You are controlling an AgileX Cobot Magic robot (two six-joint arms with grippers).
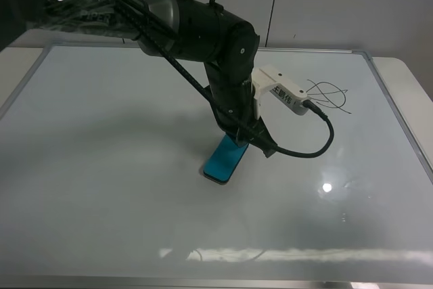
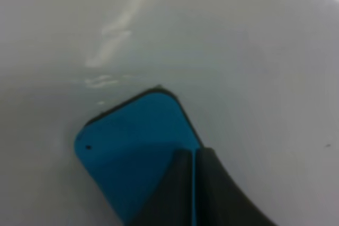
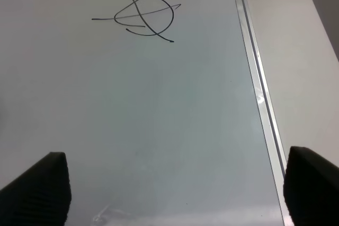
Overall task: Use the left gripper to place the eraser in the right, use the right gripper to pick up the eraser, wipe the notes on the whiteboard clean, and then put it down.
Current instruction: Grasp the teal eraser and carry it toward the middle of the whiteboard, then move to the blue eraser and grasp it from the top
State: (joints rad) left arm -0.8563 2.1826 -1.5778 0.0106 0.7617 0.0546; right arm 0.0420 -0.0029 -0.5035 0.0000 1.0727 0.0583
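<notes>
Left end effector [image 1: 247, 137] down on eraser [image 1: 224, 161]

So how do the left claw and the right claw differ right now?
The left claw is shut on the eraser; the right claw is open and empty. The left claw sits near the middle of the whiteboard; the right claw is near its silver frame, facing the notes. Both are black and over the whiteboard.

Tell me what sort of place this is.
Probably a robot test bench indoors: a black arm works over a whiteboard laid flat, with plain pale wall panels behind.
</notes>
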